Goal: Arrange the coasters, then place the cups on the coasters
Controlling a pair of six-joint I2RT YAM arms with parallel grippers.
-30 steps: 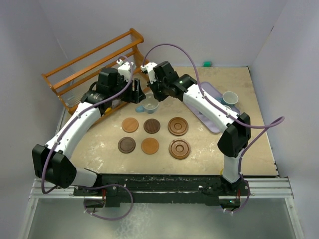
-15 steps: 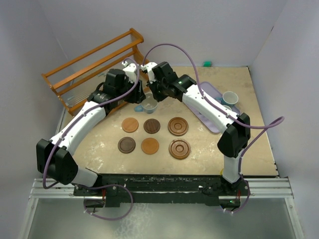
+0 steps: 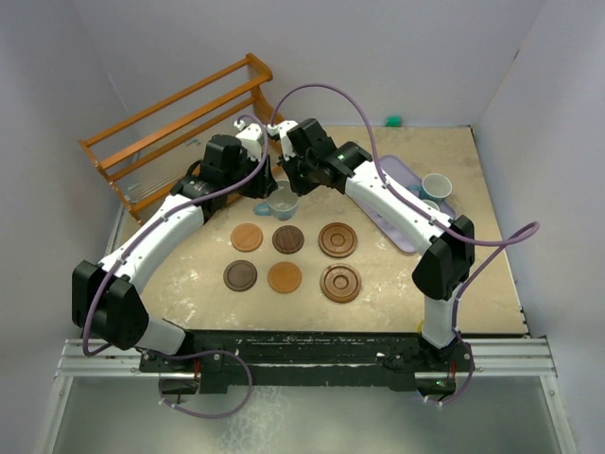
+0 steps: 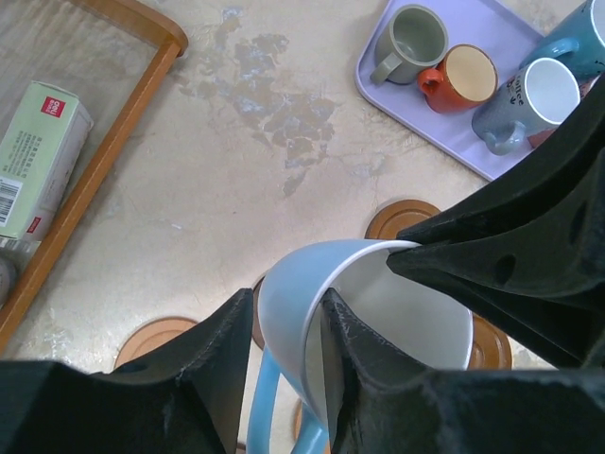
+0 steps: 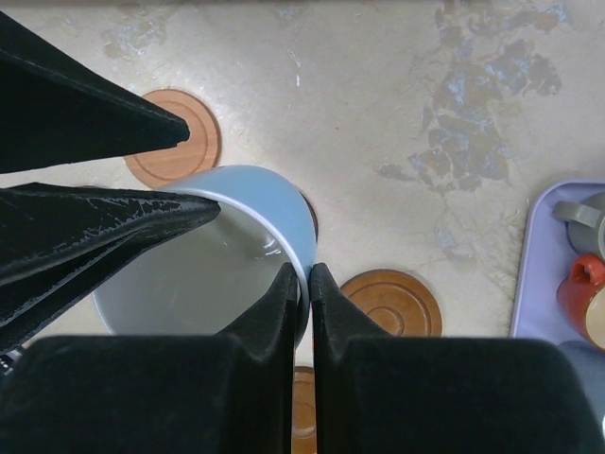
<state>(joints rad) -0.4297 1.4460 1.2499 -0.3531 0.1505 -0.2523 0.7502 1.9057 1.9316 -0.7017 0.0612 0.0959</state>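
Right gripper [image 5: 308, 274] pinching light blue cup [image 4: 397, 303] rim; left gripper [image 4: 286, 301] narrow astride opposite wall, grip unclear; we reckon handover.

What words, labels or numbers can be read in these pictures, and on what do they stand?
Green-and-white box by the wooden rack: red logo, print and barcode, too blurred to read.
Grey-blue mug on the lavender tray: dark script, too small to read.
No other text.
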